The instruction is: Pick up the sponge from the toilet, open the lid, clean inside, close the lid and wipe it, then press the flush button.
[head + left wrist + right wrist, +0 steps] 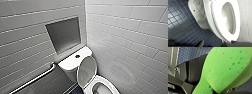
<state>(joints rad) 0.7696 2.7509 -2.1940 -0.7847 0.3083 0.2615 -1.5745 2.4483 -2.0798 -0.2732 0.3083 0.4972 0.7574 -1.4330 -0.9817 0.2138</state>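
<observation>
Right gripper (pixel 216 91) first: it's clamped on the sponge (pixel 226 68), though the fingers themselves are buried behind the foam and can't be picked out. The sponge is up in the air, bright green and pitted with darker pores, with dark blue floor tiles (pixel 191 54) behind it. Its long axis runs straight out from the gripper, from a narrow waist near the grip to a broad rounded lobe at the far end. Its edges run off the frame, so the full outline is cut off.

Over to the left gripper (pixel 218 44): just dark shapes at the edge of its wrist view, and I cannot tell whether it is open or closed. It hangs above the toilet (pixel 199 21), looking down on the white seat ring (pixel 216 25) and the open bowl (pixel 229 18).

From the head view, the lid (pixel 86 70) is up, standing nearly upright and leaning back toward the tank (pixel 71 62), inner face toward the bowl. Any lettering on it is too soft to read. The flush button (pixel 77 56) sits dark and round in the middle of the tank top. The toilet's long axis runs from the tank in the tiled corner toward the near right, and the bottom edge cuts off the bowl's front. A grab bar (pixel 32 80) slants along the left wall with its lower end cut off. A grey recessed niche (pixel 63 35) sits above the tank.
</observation>
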